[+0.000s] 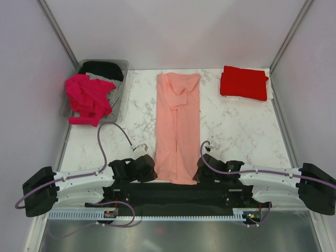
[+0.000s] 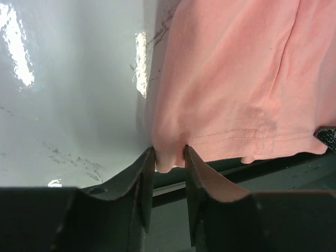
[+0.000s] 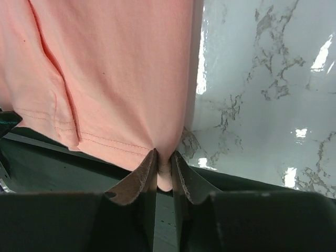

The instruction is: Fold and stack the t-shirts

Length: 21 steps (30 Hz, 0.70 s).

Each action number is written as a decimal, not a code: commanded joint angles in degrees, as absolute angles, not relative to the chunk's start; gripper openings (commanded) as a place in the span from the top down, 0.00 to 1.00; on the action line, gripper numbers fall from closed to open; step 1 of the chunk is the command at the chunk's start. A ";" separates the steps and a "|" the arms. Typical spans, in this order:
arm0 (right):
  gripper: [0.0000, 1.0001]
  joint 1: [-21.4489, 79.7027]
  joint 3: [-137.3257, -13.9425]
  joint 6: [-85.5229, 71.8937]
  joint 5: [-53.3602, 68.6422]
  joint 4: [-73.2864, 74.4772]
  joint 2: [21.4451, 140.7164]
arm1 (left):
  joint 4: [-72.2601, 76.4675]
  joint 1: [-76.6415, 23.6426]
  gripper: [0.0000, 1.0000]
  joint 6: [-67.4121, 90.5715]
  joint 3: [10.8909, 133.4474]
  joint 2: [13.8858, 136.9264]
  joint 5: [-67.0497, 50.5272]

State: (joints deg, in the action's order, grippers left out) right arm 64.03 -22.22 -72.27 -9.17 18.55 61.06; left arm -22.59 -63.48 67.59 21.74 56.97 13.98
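Note:
The salmon pink t-shirt (image 1: 177,126) lies folded into a long narrow strip down the middle of the marble table, collar at the far end. My left gripper (image 1: 149,169) is shut on its near left hem corner (image 2: 169,157). My right gripper (image 1: 198,172) is shut on its near right hem corner (image 3: 164,170). The bright red t-shirt (image 1: 244,82) lies folded at the far right. The magenta t-shirt (image 1: 89,98) hangs crumpled over the bin, with the black t-shirt (image 1: 102,69) behind it.
The clear grey plastic bin (image 1: 123,84) stands at the far left. White walls close in the table on the left, right and back. A dark bar (image 1: 178,195) runs along the near edge between the arm bases.

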 commanded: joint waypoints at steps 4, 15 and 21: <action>0.94 64.51 -21.09 -72.69 -11.34 19.07 60.30 | -21.44 -63.46 0.93 71.46 20.13 55.55 15.91; 1.00 65.12 -27.15 -74.26 -15.90 34.35 55.11 | -31.55 -64.33 0.98 77.87 25.84 47.56 13.01; 1.00 65.66 -27.42 -74.97 -15.73 36.30 52.12 | -33.31 -64.86 0.98 79.37 27.50 46.84 11.78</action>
